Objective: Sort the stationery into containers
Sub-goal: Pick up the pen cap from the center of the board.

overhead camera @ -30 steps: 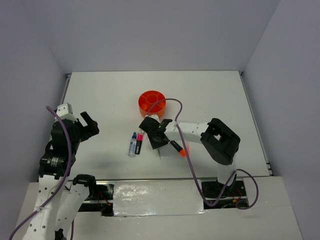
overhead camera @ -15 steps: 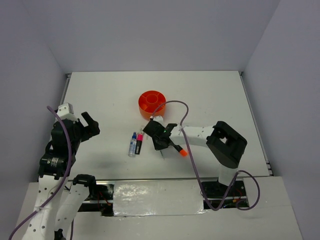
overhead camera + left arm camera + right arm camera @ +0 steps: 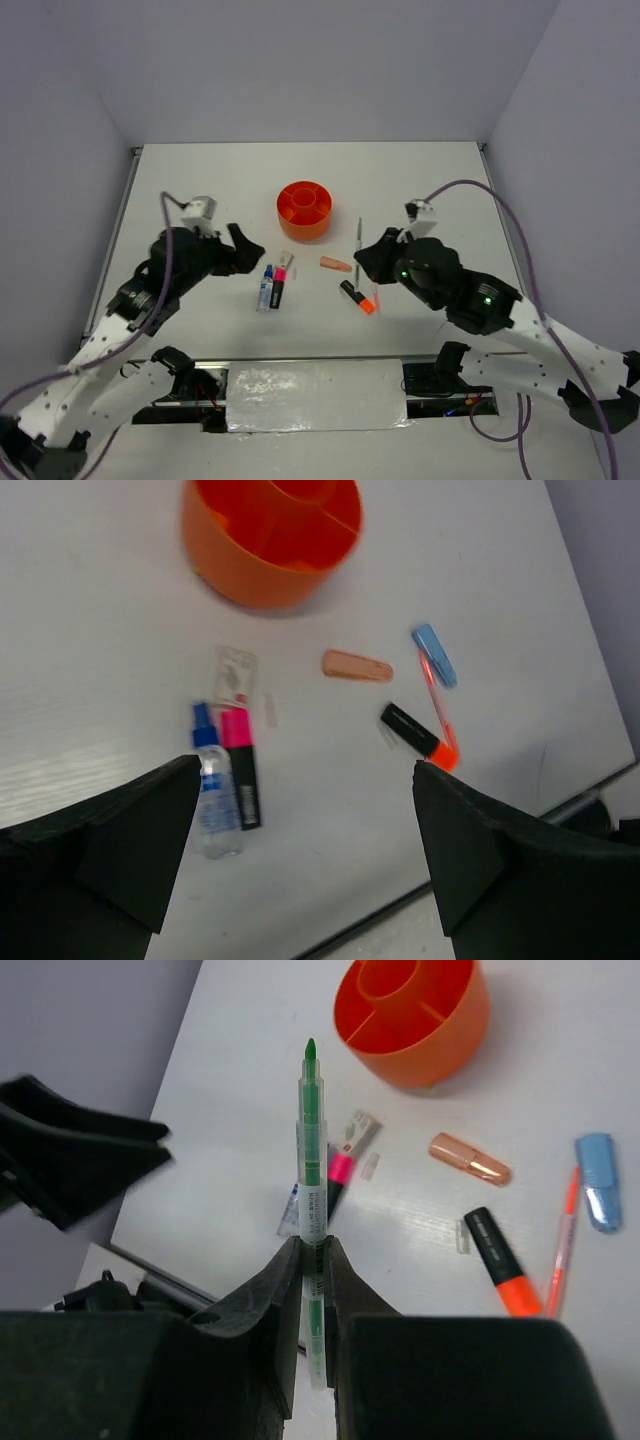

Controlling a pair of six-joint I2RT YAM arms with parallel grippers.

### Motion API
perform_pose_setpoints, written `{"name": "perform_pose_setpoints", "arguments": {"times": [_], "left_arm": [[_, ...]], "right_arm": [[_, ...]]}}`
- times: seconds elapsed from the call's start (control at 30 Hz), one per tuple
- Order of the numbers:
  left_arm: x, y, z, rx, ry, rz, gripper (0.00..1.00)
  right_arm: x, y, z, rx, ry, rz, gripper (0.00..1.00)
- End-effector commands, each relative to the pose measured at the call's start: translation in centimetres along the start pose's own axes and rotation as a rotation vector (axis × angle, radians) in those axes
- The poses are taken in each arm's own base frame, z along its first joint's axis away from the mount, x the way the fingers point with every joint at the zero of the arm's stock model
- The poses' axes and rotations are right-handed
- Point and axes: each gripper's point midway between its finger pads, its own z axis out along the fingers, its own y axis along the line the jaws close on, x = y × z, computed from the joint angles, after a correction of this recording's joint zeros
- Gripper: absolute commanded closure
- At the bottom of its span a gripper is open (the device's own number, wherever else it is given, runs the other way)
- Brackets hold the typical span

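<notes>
The organiser (image 3: 260,580) stands at mid-table (image 3: 200,190), far side, upright. All loose items lie on the surface on its near side, outside it.

- Spray bottle (image 3: 210,795) and pink highlighter (image 3: 241,770): side by side, touching, near-left of the organiser.
- Clear wrapper (image 3: 234,673): between that pair and the organiser.
- Peach piece (image 3: 357,666): flat, near-right of the organiser, apart from the rest.
- Blue piece (image 3: 434,655): right of the peach piece. From the top view the right gripper hides it.
- Orange pen (image 3: 437,695): one end at the blue piece, the other beside the orange highlighter (image 3: 415,732).

Left arm: reaches forward and inward over the table. The left gripper (image 3: 305,770) hangs to the left of the spray bottle and pink highlighter, jaws spread wide, nothing between them.

Right arm: extends from the near-right corner toward the centre, wrist raised above the table. The right gripper (image 3: 312,1250) has its jaws pressed onto a thin green-tipped pen (image 3: 312,1160), pinched near its middle. The pen juts forward clear of the table, tip to the right of the organiser. In the wrist view its barrel crosses in front of the pink highlighter.
</notes>
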Motion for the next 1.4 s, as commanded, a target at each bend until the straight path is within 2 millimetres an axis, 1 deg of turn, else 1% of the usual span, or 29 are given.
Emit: {"name": "perform_pose_setpoints", "arguments": {"times": [0.0,0.03,0.07,0.1,0.13,0.2,0.23,0.27,0.3,0.33,0.37,0.4,0.43,0.5,0.53,0.57,0.63,0.77,0.87,1.1,1.23,1.37], "left_arm": [[1.6,-5.2,3.8,0.0,0.029,0.055,0.01],[2.9,-5.9,4.9,-0.039,0.07,0.098,0.01],[6.4,-6.0,7.3,-0.113,0.163,0.177,0.01],[6.3,-6.8,8.2,-0.139,0.183,0.188,0.01],[8.6,-5.9,10.4,-0.212,0.246,0.222,0.01],[9.1,-6.5,12.3,-0.22,0.253,0.249,0.01],[10.5,-5.9,13.5,-0.245,0.286,0.273,0.02],[10.3,-6.3,14.2,-0.245,0.283,0.287,0.04],[10.7,-5.8,14.5,-0.271,0.302,0.305,0.05],[11.4,-4.9,15.2,-0.317,0.32,0.329,0.09],[11.2,-5.1,15.7,-0.32,0.321,0.336,0.1],[11.7,-4.4,16.2,-0.337,0.34,0.345,0.13],[11.9,-4.2,16.5,-0.338,0.344,0.343,0.15],[12.8,-4.0,17.0,-0.304,0.386,0.349,0.18],[12.9,-3.5,17.4,-0.297,0.391,0.34,0.19],[13.6,-3.3,17.4,-0.284,0.418,0.333,0.19],[13.9,-2.5,17.4,-0.307,0.432,0.346,0.19],[14.1,-1.6,17.5,-0.332,0.442,0.353,0.21],[14.5,-0.8,17.5,-0.345,0.46,0.338,0.24],[15.6,0.3,17.7,-0.351,0.494,0.312,0.27],[16.3,1.3,17.9,-0.369,0.509,0.297,0.29],[17.1,1.8,17.9,-0.363,0.53,0.282,0.31]], "right_arm": [[0.4,-4.2,-2.1,0.161,0.011,-0.029,1.0],[0.2,-4.5,-2.7,0.167,0.002,-0.025,1.0],[-0.2,-4.7,-3.5,0.155,-0.01,-0.016,1.0],[0.0,-5.0,-3.9,0.157,-0.003,-0.018,1.0],[0.0,-5.0,-4.3,0.146,-0.003,-0.013,1.0],[0.1,-5.2,-5.1,0.121,-0.006,-0.001,1.0],[0.3,-5.1,-5.6,0.096,-0.004,0.006,1.0],[0.6,-5.4,-5.7,0.095,0.005,0.001,1.0],[0.8,-5.5,-5.8,0.092,0.013,-0.003,1.0],[0.9,-5.5,-6.1,0.086,0.015,-0.005,1.0],[1.1,-5.7,-6.1,0.089,0.021,-0.011,1.0],[1.2,-6.0,-6.2,0.094,0.027,-0.019,1.0],[1.3,-6.1,-6.3,0.096,0.029,-0.025,1.0],[1.4,-6.2,-6.2,0.096,0.031,-0.036,1.0],[1.4,-6.1,-6.3,0.092,0.029,-0.036,1.0],[1.5,-6.1,-6.2,0.086,0.03,-0.039,1.0],[1.6,-6.1,-6.1,0.085,0.031,-0.044,1.0],[1.9,-6.0,-5.7,0.084,0.042,-0.056,1.0],[2.1,-5.8,-5.4,0.074,0.05,-0.06,1.0],[2.8,-5.5,-4.8,0.069,0.077,-0.078,1.0],[2.9,-5.1,-4.7,0.054,0.088,-0.086,1.0],[3.0,-4.9,-4.7,0.041,0.09,-0.083,1.0]]}}
